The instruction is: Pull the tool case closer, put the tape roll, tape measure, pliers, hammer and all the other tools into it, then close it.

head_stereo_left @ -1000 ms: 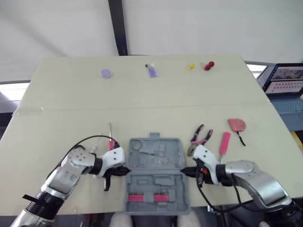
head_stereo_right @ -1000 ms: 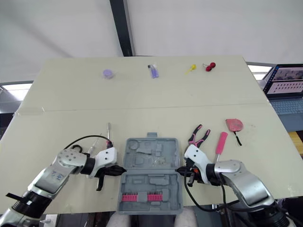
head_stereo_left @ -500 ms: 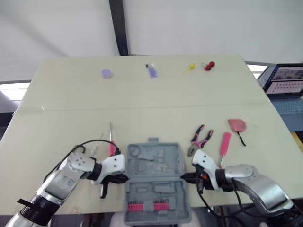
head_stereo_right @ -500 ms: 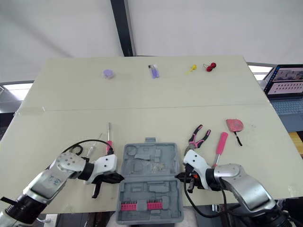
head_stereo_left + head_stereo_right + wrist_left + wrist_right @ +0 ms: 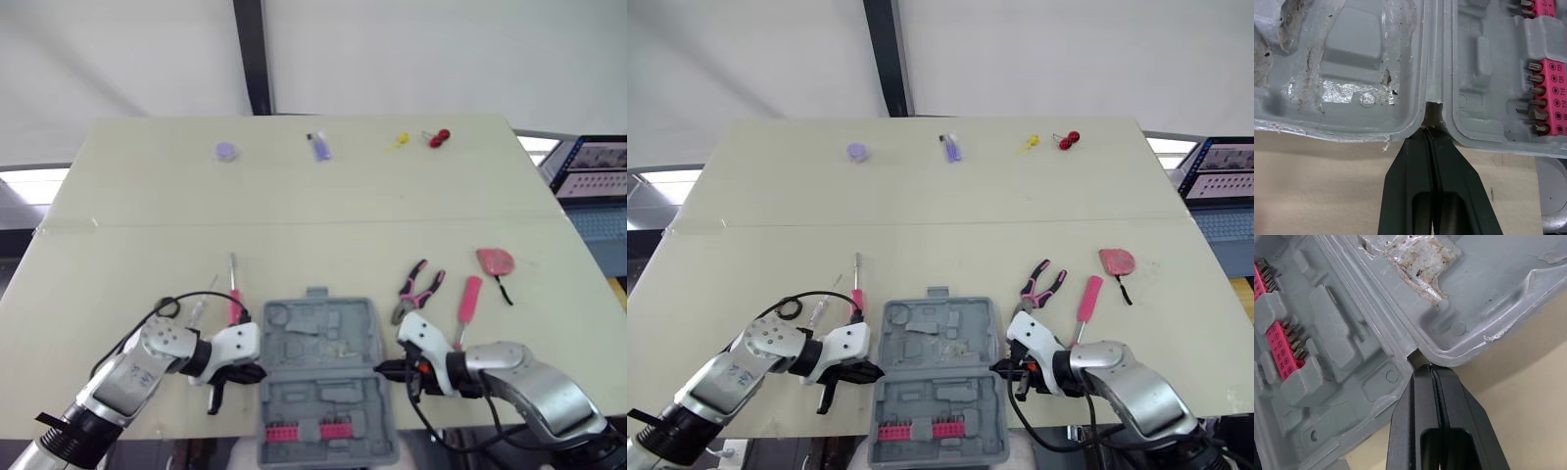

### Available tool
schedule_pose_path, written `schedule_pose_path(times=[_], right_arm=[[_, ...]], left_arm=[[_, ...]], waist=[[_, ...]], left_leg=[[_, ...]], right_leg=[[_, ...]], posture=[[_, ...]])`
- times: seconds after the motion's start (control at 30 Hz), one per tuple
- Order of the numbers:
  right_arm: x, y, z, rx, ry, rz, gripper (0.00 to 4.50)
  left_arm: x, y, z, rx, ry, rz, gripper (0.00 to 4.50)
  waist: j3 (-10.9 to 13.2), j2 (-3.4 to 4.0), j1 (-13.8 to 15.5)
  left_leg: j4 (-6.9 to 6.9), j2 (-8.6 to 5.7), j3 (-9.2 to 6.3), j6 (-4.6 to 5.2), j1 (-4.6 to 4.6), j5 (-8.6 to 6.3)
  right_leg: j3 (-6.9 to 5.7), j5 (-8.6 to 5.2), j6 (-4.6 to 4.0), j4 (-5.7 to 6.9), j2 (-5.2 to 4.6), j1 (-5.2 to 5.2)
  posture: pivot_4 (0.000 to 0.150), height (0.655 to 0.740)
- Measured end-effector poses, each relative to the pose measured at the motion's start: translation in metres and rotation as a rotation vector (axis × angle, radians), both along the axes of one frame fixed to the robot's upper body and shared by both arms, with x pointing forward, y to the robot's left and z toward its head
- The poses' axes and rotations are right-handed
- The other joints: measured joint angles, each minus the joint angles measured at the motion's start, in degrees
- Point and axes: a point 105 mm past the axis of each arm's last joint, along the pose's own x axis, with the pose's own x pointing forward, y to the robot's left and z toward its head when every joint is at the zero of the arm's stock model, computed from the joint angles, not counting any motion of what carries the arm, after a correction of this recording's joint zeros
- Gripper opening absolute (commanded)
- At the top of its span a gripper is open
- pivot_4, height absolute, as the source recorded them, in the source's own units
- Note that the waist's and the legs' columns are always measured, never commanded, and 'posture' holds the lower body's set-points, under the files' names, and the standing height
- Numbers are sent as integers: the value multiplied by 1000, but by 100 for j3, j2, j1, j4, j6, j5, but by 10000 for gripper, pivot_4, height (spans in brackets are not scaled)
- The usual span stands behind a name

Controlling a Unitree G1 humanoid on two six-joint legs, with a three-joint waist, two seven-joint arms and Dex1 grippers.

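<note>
tool case (image 5: pixel 318 328) lies open and flat at the table's (image 5: pixel 147 225) 6 o'clock edge, lid half away from the robot, tray half hanging over the edge; pink bit strip (image 5: pixel 306 431) sits in the tray half

left gripper (image 5: pixel 261 372) at the case's 9 o'clock, fingers (image 5: pixel 1410 166) pressed together, tips in the hinge notch, touching the plastic; right gripper (image 5: pixel 380 369) at its 3 o'clock, fingers (image 5: pixel 1422 391) also together, tips against the hinge notch on that side

pliers (image 5: pixel 416 289) on the table at the case's 1 o'clock, just beside the lid corner; pink-handled hammer (image 5: pixel 466 299) at 2 o'clock, beyond the pliers; tape measure (image 5: pixel 494 261) further out the same way

thin screwdriver (image 5: pixel 233 294) at the case's 10 o'clock, near the lid

far edge at 12 o'clock: tape roll (image 5: pixel 226 151), purple item (image 5: pixel 320 147), yellow item (image 5: pixel 397 141), red item (image 5: pixel 438 137); all well apart from the case
</note>
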Motion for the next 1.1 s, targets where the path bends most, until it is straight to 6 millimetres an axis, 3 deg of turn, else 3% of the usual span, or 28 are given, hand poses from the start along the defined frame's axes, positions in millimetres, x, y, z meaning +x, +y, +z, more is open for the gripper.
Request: schedule_pose_path(times=[0.63,1.1], right_arm=[[-3,-1,-3,-5,9,2,352],[3,-26,0,-40,-13,-53,352]], left_arm=[[2,0,1,-6,-8,-3,429],[0,17,2,-25,18,80,429]], waist=[[0,0,15],[-1,-1,1]], left_leg=[[0,0,0,0,0,0],[-1,1,0,0,-1,0]], right_leg=[[0,0,0,0,0,1],[0,0,-1,0,0,-2]], posture=[[1500,7400],[1500,7400]])
